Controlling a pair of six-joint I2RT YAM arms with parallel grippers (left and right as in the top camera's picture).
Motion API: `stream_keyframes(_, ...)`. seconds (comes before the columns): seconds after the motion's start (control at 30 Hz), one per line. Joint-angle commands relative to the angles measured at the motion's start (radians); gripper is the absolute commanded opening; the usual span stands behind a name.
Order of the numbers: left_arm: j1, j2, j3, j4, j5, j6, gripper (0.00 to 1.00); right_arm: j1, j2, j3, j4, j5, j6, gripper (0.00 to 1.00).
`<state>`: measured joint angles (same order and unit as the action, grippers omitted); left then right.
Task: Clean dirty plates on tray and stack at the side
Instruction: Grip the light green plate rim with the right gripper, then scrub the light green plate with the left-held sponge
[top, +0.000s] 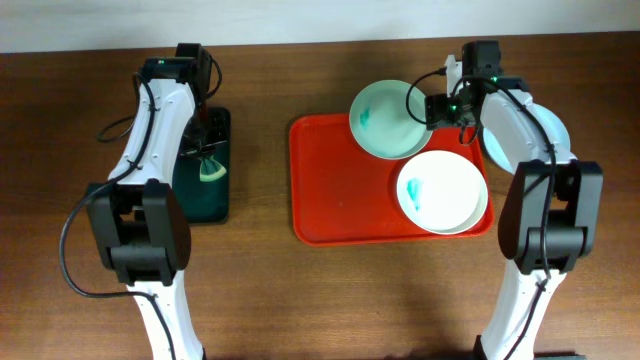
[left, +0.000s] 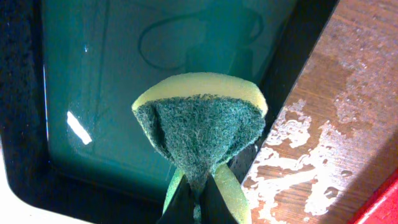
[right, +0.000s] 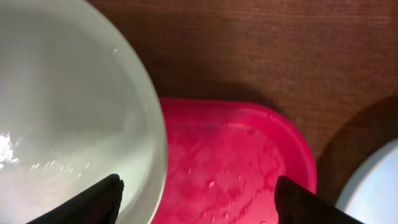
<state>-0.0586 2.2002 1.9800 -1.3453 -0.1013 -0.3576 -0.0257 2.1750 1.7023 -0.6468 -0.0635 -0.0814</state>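
Note:
The red tray (top: 335, 190) lies mid-table. A mint green plate (top: 385, 120) with a teal smear sits at the tray's far edge. A white plate (top: 442, 190) with a teal smear sits at its right end. A pale blue plate (top: 556, 132) lies off the tray to the right, mostly hidden under my right arm. My right gripper (top: 440, 108) is open and empty beside the mint plate's right rim; in the right wrist view its jaws (right: 199, 205) span the mint plate's (right: 62, 112) edge and the tray (right: 242, 162). My left gripper (left: 198, 202) is shut on a green and yellow sponge (left: 202, 124).
A small black tray (top: 190, 195) holding teal liquid stands at the left; my left gripper (top: 205, 150) holds the sponge (top: 211, 172) over it. It fills the left wrist view (left: 93, 81), with wet wood (left: 323, 143) beside it. The pale blue plate shows at the right wrist view's corner (right: 379, 186).

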Motion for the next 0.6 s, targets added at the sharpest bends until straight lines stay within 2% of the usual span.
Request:
stream_keyframes(0.0, 0.003, -0.003, -0.004, 0.009, 0.010, 0.019, 0.00, 0.001, 0.026, -0.003, 0.042, -0.069, 0.011, 0.70)
stream_keyframes(0.1, 0.003, -0.003, -0.004, 0.009, 0.010, 0.019, 0.00, 0.020, 0.060, -0.003, 0.076, -0.067, 0.011, 0.60)
stream_keyframes(0.2, 0.003, -0.003, -0.004, 0.008, 0.010, 0.019, 0.00, 0.039, 0.078, -0.003, 0.103, -0.063, 0.011, 0.57)
stream_keyframes(0.23, 0.003, -0.003, -0.004, 0.008, 0.010, 0.019, 0.00, 0.045, 0.084, -0.003, 0.111, -0.063, 0.011, 0.53)
stream_keyframes(0.27, 0.003, -0.003, -0.004, 0.008, 0.010, 0.019, 0.00, 0.048, 0.090, -0.003, 0.113, -0.063, 0.011, 0.41)
stream_keyframes(0.33, 0.003, -0.003, -0.004, 0.008, 0.010, 0.019, 0.00, 0.052, 0.093, -0.003, 0.113, -0.063, 0.011, 0.30)
stream_keyframes(0.37, 0.003, -0.003, -0.004, 0.008, 0.010, 0.019, 0.00, 0.055, 0.092, -0.002, 0.112, -0.064, 0.012, 0.13)
stream_keyframes(0.4, 0.003, -0.003, -0.004, 0.008, 0.010, 0.019, 0.00, 0.060, 0.087, -0.002, 0.096, -0.064, 0.012, 0.04)
stream_keyframes(0.53, 0.002, -0.003, -0.004, 0.011, 0.019, 0.019, 0.00, 0.105, 0.022, -0.002, 0.003, -0.066, 0.011, 0.04)
stream_keyframes(0.57, 0.000, -0.003, -0.004, 0.018, 0.070, 0.045, 0.00, 0.133, -0.010, -0.002, -0.046, -0.096, 0.011, 0.04)
